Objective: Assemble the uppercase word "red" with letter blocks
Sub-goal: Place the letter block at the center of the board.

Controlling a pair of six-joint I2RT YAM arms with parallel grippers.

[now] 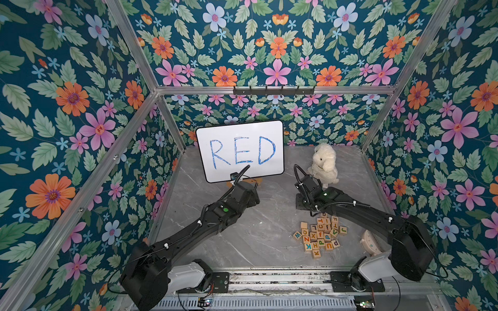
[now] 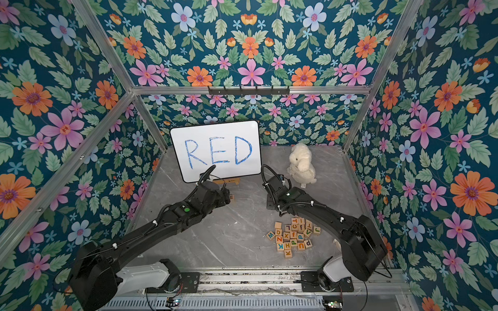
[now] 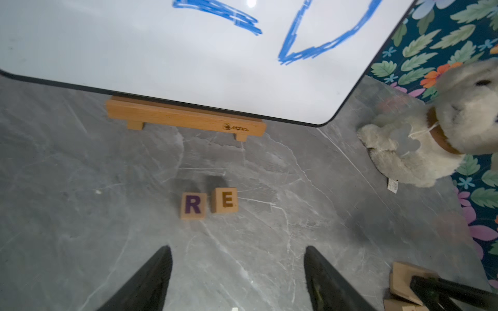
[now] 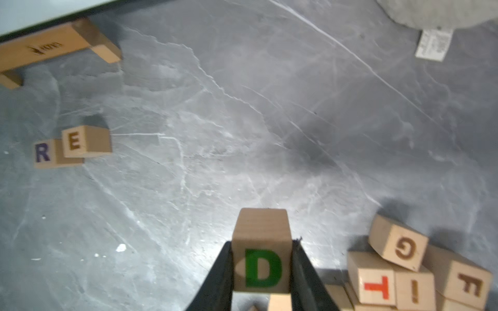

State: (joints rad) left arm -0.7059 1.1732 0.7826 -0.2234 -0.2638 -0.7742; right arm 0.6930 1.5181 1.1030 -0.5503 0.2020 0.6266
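Left wrist view looks past the left claw (image 3: 237,247). Its two black fingers (image 3: 159,269) stand wide apart with only bare grey table (image 3: 80,188) between them, so it holds and touches nothing. Ahead of its tips, well clear of them, the R block (image 3: 193,206) and the E block (image 3: 225,200) sit side by side on the table. The purple R is on the left and the E on the right, so close they seem to touch. Beyond the pair a whiteboard (image 3: 188,53) with blue marker strokes leans on a wooden stand (image 3: 186,118). A plush toy (image 3: 431,134) sits off to this claw's right.

Over at the right wrist view, the right claw (image 4: 262,242) is clamped on the D block (image 4: 261,258), one finger against each side face and the green D facing the camera. The block is clear of the table. Just beside this claw, back toward its arm, lies the pile of letter blocks (image 4: 404,269), with G, T, I and F showing. The R and E pair sits well apart, ahead and to its left. Both top views show the pile (image 1: 320,234) close by the right arm.
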